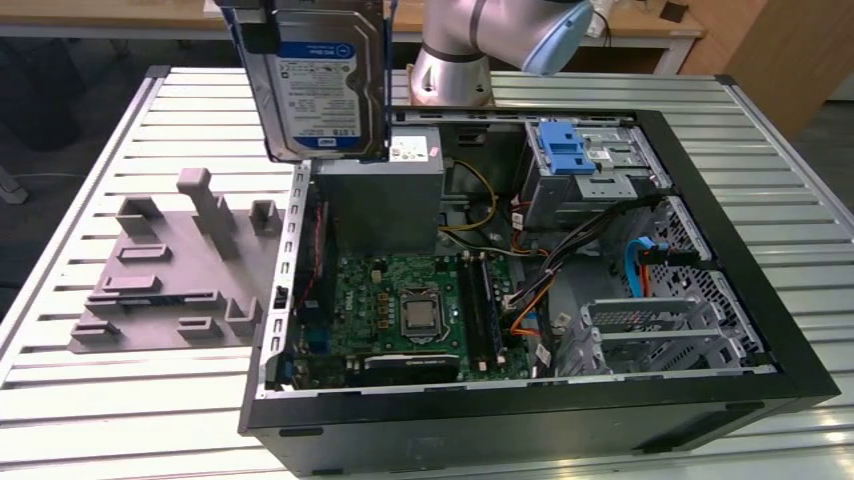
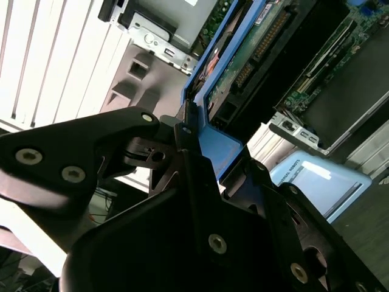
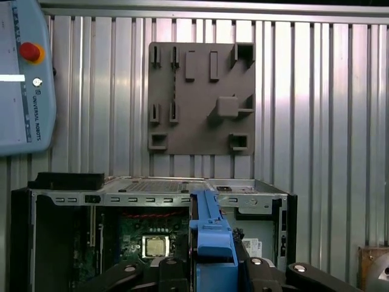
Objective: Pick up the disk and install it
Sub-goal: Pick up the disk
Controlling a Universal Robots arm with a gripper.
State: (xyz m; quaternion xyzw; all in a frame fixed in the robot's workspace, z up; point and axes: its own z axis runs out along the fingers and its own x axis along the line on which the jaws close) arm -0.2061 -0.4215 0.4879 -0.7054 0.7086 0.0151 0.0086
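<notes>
So the disk [image 1: 320, 85] hangs upright over the back corner of the open computer case [image 1: 747, 300]. The fingers [image 2: 137, 131] are clamped tight on its blue carrier tab [image 3: 213, 234], which I'd guess keeps the drive body free. In the case: motherboard [image 1: 414, 305], power supply [image 1: 380, 200] and blue-latched drive cage [image 1: 587, 165].

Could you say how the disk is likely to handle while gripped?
Probably rigid: the disk hangs straight and unbent from the gripper. Likely heavy for its size, being metal-bodied. Its blue plastic carrier might flex or slip slightly.
</notes>
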